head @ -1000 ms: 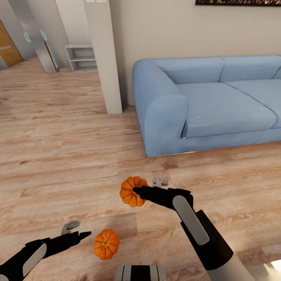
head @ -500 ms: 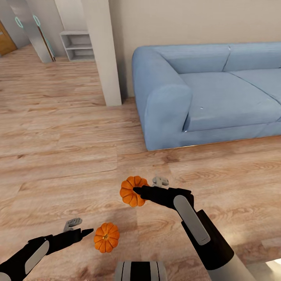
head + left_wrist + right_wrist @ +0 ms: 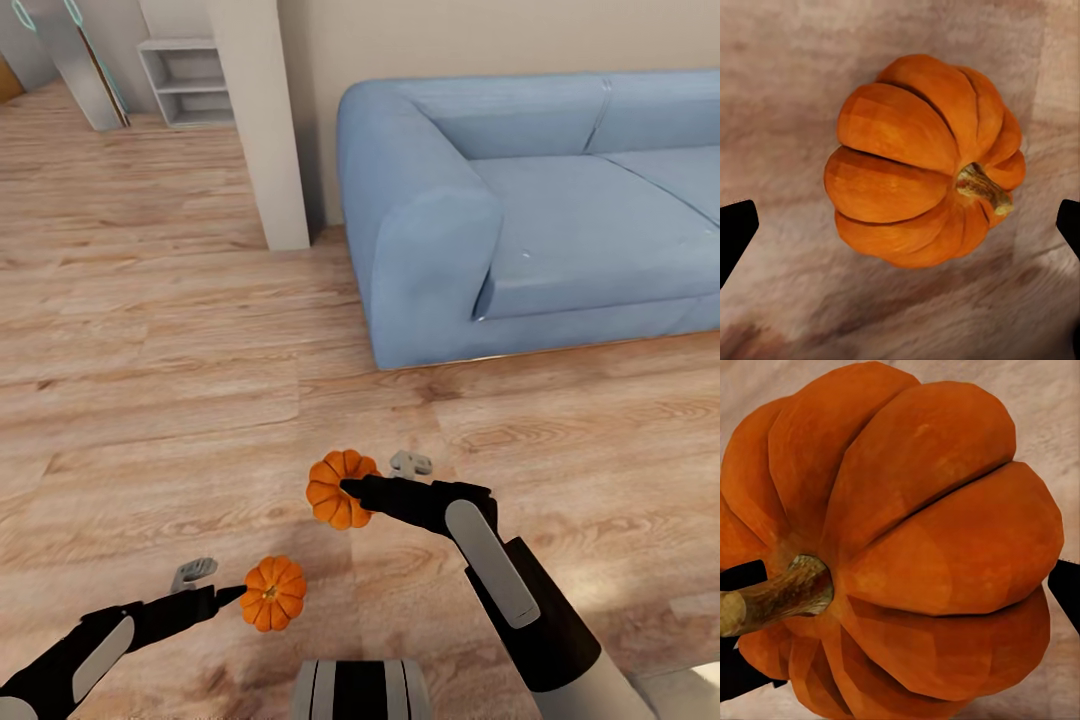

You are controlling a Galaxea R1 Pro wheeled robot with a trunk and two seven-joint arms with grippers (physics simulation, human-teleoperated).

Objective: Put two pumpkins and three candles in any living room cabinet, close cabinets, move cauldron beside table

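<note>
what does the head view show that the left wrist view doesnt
Head view alone: the blue sofa, a white pillar, a shelf unit, the right gripper with a second pumpkin, and both arms.

Left wrist view alone: the near pumpkin's stem up close, with the jaws standing wide to either side of it.

Both: that near pumpkin, the left gripper and the wood floor.

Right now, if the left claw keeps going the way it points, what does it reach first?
Most likely the lower pumpkin on the floor: it sits centred ahead of the left claw, between its open fingertips in the wrist view. In the head view they look almost touching, though depth is unclear.
</note>
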